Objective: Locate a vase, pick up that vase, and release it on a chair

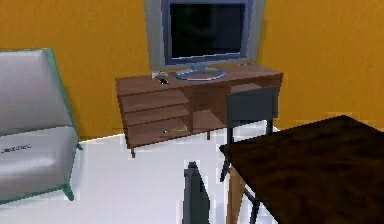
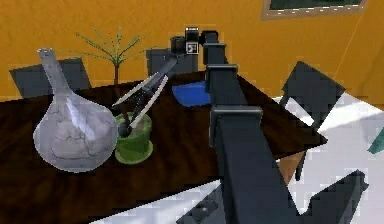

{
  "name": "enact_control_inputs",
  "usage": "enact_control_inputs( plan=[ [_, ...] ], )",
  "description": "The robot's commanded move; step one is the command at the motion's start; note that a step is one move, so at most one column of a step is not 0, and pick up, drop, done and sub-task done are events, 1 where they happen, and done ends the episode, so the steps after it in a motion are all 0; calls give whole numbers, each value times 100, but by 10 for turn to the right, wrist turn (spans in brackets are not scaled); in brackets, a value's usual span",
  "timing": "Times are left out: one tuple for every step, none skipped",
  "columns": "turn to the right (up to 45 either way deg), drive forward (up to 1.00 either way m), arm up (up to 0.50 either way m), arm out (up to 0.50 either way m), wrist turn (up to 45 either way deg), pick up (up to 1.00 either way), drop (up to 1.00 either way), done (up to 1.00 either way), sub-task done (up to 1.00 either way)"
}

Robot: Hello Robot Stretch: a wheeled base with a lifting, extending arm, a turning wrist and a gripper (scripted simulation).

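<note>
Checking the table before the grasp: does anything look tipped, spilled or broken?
Nothing stands out. The grey marbled vase and the small green vase stand upright on the dark table, and nothing is spilled near the claw.

The arm (image 2: 238, 140) is a dark grey, almost black square bar. It is built of box-shaped sections that nest one inside another, each narrower than the last, with paler grey rims where they meet. At its far end sit two small white squares (image 2: 191, 44) printed with black marks. Beside them is the gripper (image 2: 122, 116), a dark blocky body with two thin, pale, strip-like fingers (image 2: 150, 80).
</note>
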Motion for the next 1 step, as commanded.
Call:
enact_control_inputs(
  plan=[
    [0,0,0,-44,0,0,0,0,0]
  ],
)
